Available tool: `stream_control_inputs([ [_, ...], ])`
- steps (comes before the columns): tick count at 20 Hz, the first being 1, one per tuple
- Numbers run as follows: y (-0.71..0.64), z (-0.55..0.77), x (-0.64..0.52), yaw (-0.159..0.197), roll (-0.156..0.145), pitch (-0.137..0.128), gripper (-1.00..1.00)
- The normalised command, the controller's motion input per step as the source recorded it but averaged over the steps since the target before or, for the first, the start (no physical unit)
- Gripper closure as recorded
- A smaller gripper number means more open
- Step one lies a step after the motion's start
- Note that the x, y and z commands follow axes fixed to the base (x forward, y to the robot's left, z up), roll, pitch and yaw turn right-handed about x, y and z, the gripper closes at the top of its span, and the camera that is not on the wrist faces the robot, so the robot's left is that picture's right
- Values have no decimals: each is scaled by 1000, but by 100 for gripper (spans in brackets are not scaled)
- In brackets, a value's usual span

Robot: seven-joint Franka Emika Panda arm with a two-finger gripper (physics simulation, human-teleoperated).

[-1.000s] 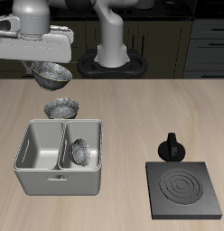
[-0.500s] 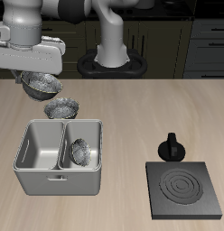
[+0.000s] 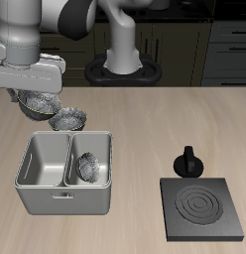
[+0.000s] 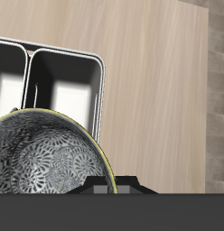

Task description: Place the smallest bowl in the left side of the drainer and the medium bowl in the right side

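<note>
Holding the medium bowl [image 3: 39, 102] by its rim, the gripper [image 3: 36, 91] hangs over the counter [image 3: 145, 129], behind the drainer [image 3: 63, 174]. Target compartment, empty: just forward and below. Smallest bowl [image 3: 87, 168]: already in the other compartment. Largest bowl [image 3: 68, 120]: beside the carried one.

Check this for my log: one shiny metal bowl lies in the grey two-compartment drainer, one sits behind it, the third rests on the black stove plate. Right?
No: the third metal bowl hangs in the gripper above the table, not on the black stove plate; the exterior view shows it.
</note>
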Motion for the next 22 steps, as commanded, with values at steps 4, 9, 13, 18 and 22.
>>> stream_control_inputs([
  [4, -176, -300, -2, 2, -40, 29, 100],
  [9, -27, -289, 57, -11, -23, 33, 100],
  [13, 63, -338, 79, 3, -12, 33, 100],
  [18, 50, -273, 74, 34, -21, 30, 100],
  [22, 151, -294, 15, 6, 24, 19, -100],
])
